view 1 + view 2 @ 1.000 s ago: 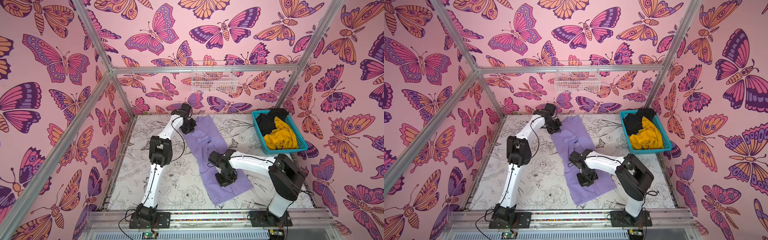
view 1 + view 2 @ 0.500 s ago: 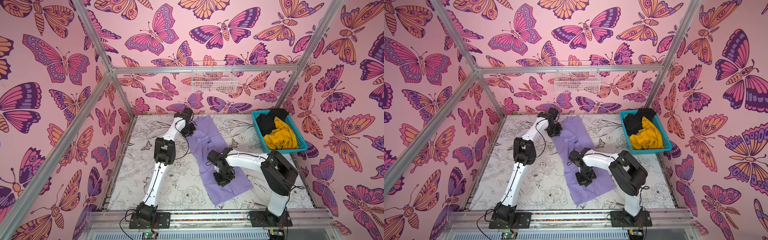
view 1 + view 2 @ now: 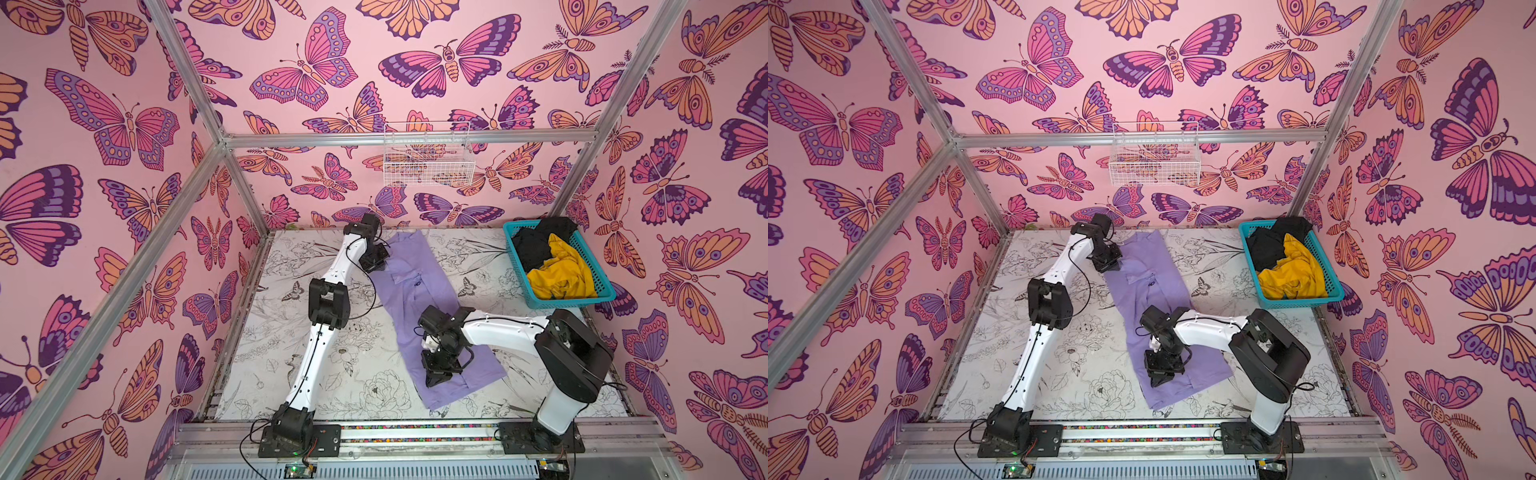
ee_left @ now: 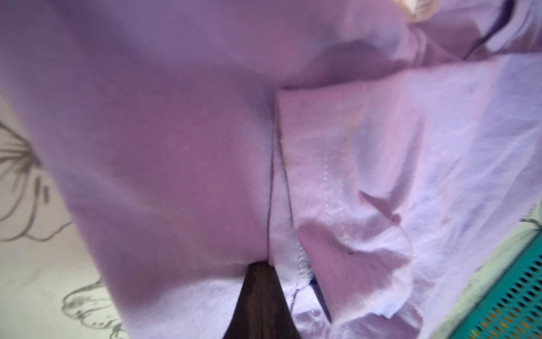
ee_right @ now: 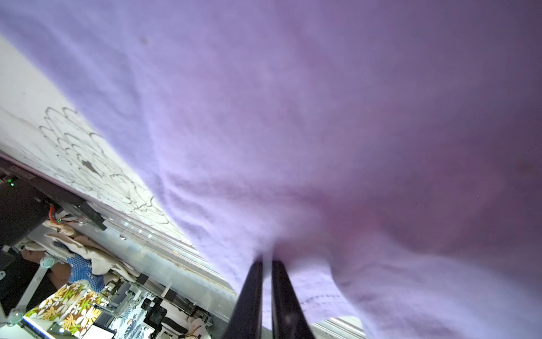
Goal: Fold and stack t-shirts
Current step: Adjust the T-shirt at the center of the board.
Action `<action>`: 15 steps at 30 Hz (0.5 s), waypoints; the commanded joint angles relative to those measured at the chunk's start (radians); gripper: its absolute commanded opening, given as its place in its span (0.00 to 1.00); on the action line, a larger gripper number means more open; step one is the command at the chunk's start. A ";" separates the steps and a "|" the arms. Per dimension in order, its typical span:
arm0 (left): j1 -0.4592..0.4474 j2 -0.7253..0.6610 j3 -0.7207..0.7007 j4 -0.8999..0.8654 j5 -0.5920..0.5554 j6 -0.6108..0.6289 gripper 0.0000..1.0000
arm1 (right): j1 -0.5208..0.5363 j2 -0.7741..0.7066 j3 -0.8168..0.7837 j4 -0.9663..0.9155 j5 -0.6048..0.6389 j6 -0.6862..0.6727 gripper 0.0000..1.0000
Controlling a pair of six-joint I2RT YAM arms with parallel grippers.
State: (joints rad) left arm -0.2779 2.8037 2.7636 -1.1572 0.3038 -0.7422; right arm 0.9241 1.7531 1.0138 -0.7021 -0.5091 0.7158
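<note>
A: What's on the floral table [image 3: 332, 374]?

B: The lavender t-shirt [image 3: 401, 303], laid lengthwise mid-frame. At upper right, the teal basket [image 3: 573, 302] holds the yellow t-shirt [image 3: 561, 274] and the black t-shirt [image 3: 532, 249].

A: And the grippers?

B: The left gripper [image 3: 381, 266], upper centre, is clamped on the lavender edge. The right gripper [image 3: 436, 380], lower centre, has its fingers [image 5: 255, 293] a slit apart with cloth bunched at the tips. I can't tell whether it grips.

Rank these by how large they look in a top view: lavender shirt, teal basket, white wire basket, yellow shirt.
1. lavender shirt
2. teal basket
3. Unranked: white wire basket and yellow shirt. They look about alike. The shirt is bunched and partly hidden, and the wire basket hangs higher up.
</note>
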 commanded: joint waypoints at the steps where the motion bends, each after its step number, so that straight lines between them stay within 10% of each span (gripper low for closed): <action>1: 0.010 0.056 -0.069 0.001 -0.057 0.001 0.00 | 0.006 0.033 0.077 -0.054 0.033 -0.035 0.25; 9: 0.002 -0.054 -0.209 -0.018 -0.146 0.065 0.00 | -0.072 0.024 0.243 -0.316 0.366 -0.216 0.60; 15: -0.008 -0.083 -0.224 -0.034 -0.135 0.069 0.00 | -0.207 0.096 0.190 -0.314 0.420 -0.313 0.65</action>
State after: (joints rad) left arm -0.2893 2.7110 2.5896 -1.0733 0.2531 -0.6941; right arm 0.7570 1.7950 1.2331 -0.9512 -0.1753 0.4854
